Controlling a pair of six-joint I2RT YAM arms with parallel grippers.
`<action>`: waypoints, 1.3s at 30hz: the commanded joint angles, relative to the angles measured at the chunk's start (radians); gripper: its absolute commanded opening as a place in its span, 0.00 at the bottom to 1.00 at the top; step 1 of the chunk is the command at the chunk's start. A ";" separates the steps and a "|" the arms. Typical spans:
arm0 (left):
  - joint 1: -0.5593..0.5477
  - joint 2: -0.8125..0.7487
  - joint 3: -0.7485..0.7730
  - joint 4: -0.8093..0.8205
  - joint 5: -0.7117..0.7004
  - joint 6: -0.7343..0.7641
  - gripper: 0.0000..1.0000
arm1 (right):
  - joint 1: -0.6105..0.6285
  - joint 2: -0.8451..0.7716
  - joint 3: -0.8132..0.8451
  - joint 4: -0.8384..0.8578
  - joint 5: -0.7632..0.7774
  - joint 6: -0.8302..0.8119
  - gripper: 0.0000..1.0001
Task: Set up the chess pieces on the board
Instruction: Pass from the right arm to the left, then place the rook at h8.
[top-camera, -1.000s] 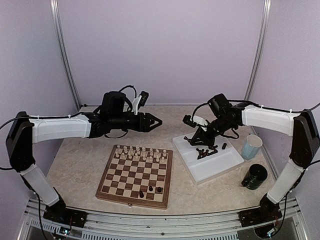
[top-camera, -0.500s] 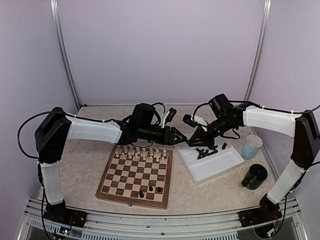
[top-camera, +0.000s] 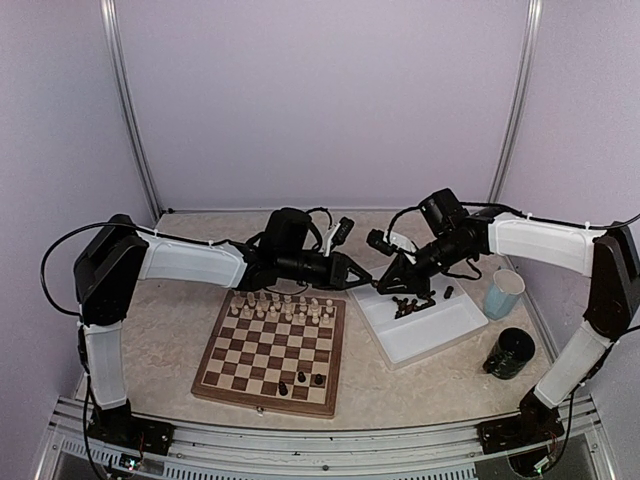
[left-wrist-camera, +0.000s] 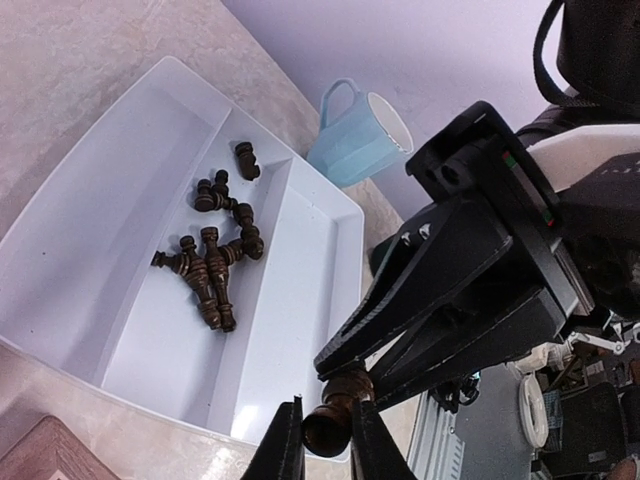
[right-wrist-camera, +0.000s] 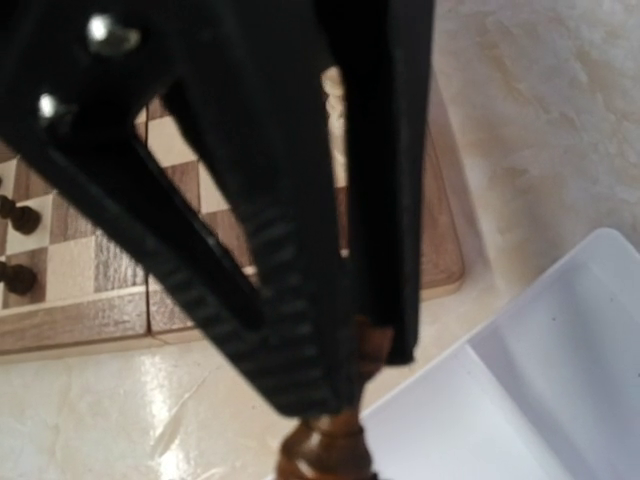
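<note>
A dark brown chess piece (left-wrist-camera: 335, 415) hangs in the air between both grippers, over the gap between the board (top-camera: 215, 385) and the white tray (top-camera: 440, 335). My right gripper (left-wrist-camera: 348, 368) is shut on its upper part, seen also in the right wrist view as the brown piece (right-wrist-camera: 325, 450) under the right gripper (right-wrist-camera: 365, 345). My left gripper (left-wrist-camera: 325, 412) has its two fingers against the piece's round base. Cream pieces (top-camera: 280, 305) fill the board's two far rows. Three dark pieces (top-camera: 300, 380) stand on the two near rows. Several dark pieces (left-wrist-camera: 215, 270) lie in the tray.
A light blue cup (top-camera: 503, 293) stands right of the tray, and a dark cup (top-camera: 511, 352) sits nearer the front. The two grippers meet tip to tip (top-camera: 374, 285) at the tray's left corner. Booth walls close in on three sides.
My left arm swung right from behind the board to the tray's left corner, and its jaws narrowed onto the base of the piece that the right gripper holds. The right arm barely moved.
</note>
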 joint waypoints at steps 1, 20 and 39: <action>0.002 0.011 0.019 0.053 0.029 -0.005 0.10 | 0.000 -0.026 -0.026 0.018 0.002 -0.008 0.08; -0.106 -0.437 -0.172 -0.669 -0.687 0.244 0.00 | -0.113 0.051 -0.146 0.146 0.060 -0.018 0.08; -0.313 -0.749 -0.583 -1.089 -0.906 -0.394 0.00 | -0.117 0.029 -0.155 0.165 0.074 -0.037 0.08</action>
